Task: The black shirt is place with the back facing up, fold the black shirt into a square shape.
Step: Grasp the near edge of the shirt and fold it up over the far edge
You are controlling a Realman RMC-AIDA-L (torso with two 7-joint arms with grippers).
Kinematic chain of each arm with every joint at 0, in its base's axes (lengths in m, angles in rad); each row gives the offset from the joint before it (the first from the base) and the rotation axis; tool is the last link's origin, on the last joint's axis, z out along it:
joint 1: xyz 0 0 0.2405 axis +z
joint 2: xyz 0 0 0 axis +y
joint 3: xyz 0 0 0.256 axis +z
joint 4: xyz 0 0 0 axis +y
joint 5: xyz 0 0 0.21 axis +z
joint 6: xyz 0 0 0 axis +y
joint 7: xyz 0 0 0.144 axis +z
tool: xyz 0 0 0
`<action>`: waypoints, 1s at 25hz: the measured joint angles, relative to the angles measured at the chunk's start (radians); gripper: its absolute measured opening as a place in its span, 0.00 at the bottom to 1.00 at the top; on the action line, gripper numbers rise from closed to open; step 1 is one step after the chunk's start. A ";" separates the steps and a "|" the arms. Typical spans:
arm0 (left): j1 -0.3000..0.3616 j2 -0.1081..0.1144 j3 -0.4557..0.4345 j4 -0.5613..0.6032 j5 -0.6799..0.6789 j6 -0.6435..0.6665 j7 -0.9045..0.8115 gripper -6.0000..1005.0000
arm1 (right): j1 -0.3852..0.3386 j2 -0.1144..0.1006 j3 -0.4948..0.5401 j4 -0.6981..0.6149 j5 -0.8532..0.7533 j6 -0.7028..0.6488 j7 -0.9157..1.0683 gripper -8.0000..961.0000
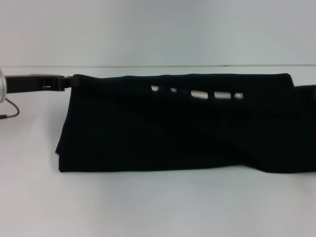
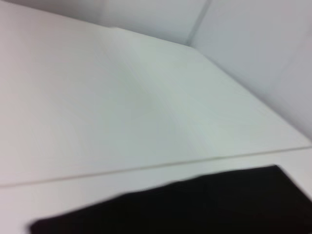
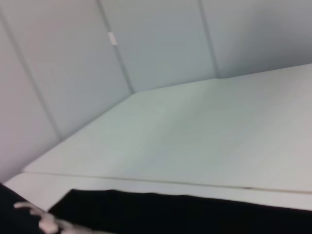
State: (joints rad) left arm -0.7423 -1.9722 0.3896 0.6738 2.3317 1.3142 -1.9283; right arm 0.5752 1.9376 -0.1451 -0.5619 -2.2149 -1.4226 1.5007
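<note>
Lying across the white table (image 1: 158,207), the black shirt (image 1: 173,128) fills most of the middle of the head view as one wide dark band. Its near edge rests on the table and runs almost straight from the left side to the right border of the picture. On the left this edge ends in a rounded corner, and from there the cloth goes up and a little to the right. The surface of the cloth has soft diagonal folds, and it looks doubled over itself.

Farther back, the top edge of the shirt is held up and stretched nearly level. Just under this edge a short row of white marks (image 1: 197,93) shows, partly hidden by the fold, so the letters cannot be read.

At the top left corner of the shirt the left gripper (image 1: 69,82) comes in from the left side, and its dark fingers are closed on the cloth there. The right gripper (image 1: 308,91) is out of the head view, past the right border of the picture, and I cannot tell how its fingers stand.

In both wrist views the black shirt (image 2: 195,204) (image 3: 185,214) is a dark strip on the table, and behind it stand the pale walls (image 3: 161,44).
</note>
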 joint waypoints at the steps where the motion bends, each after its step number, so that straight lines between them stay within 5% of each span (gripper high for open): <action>1: -0.005 0.000 0.011 -0.006 0.000 -0.031 0.000 0.01 | 0.012 0.000 -0.004 0.013 0.000 0.031 -0.001 0.05; 9: -0.048 -0.003 0.125 -0.052 0.001 -0.236 -0.005 0.01 | 0.112 -0.007 -0.089 0.126 0.002 0.331 -0.001 0.05; 25: -0.082 -0.008 0.215 -0.057 0.001 -0.375 -0.007 0.01 | 0.240 0.012 -0.145 0.167 0.004 0.608 0.007 0.05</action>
State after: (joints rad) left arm -0.8245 -1.9804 0.6048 0.6167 2.3332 0.9387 -1.9354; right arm 0.8148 1.9499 -0.2898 -0.3952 -2.2107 -0.8150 1.5077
